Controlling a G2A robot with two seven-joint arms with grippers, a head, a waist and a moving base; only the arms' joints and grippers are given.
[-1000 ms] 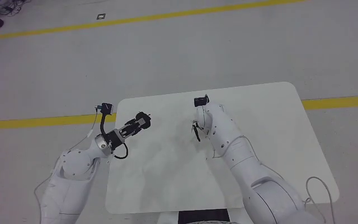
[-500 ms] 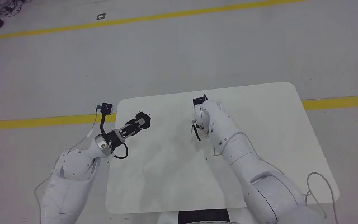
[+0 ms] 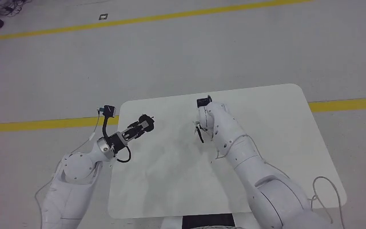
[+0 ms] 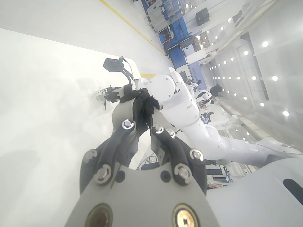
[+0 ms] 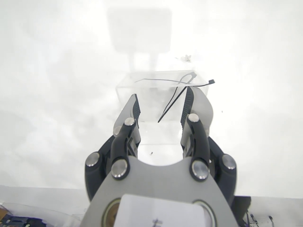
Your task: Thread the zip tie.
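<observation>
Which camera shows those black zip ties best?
The right wrist view: the zip ties lie across a clear box, just beyond the open right pincer. In the top view the right arm partly covers them; from the left wrist view they are a faint, far sliver.

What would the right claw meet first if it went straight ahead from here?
Probably the black zip tie, slanting across the clear box between the open fingers of the right claw; depth is unclear.

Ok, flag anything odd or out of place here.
Zip ties lie crisscrossed at the clear box, one head poking past its edge; crumbs dot the table beyond. Left gripper clamps a tangled black wad.
</observation>
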